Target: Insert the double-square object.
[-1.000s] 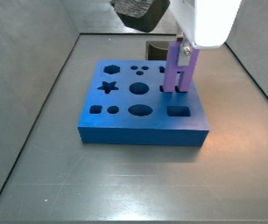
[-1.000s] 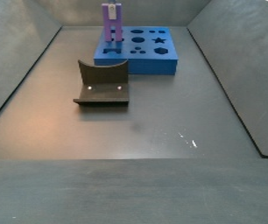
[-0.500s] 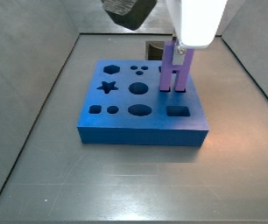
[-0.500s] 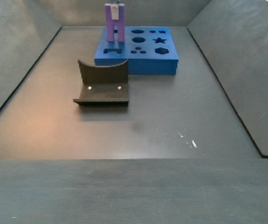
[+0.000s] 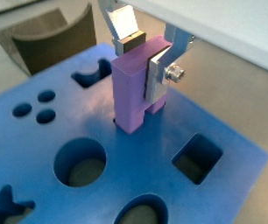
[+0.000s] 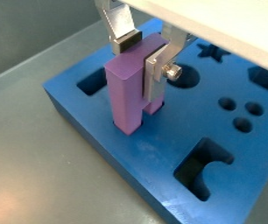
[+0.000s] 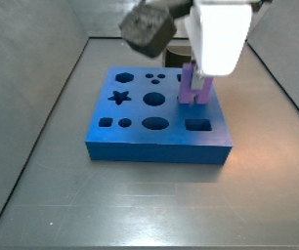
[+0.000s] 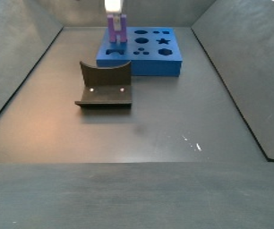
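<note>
the double-square object point(image 5: 134, 87) stands upright, its foot seemingly entering its slot in the blue block point(image 5: 230, 188); the gripper point(image 5: 146, 51) pinches its top between both fingers to steady it.

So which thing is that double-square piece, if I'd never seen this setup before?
Find the blue block full of shaped holes on the grey floor. Standing upright on its top, clamped in the pincer, is the double-square object: a tall, light-purple peg. Nothing else is purple; the other loose piece is a dark brown curved block.
</note>
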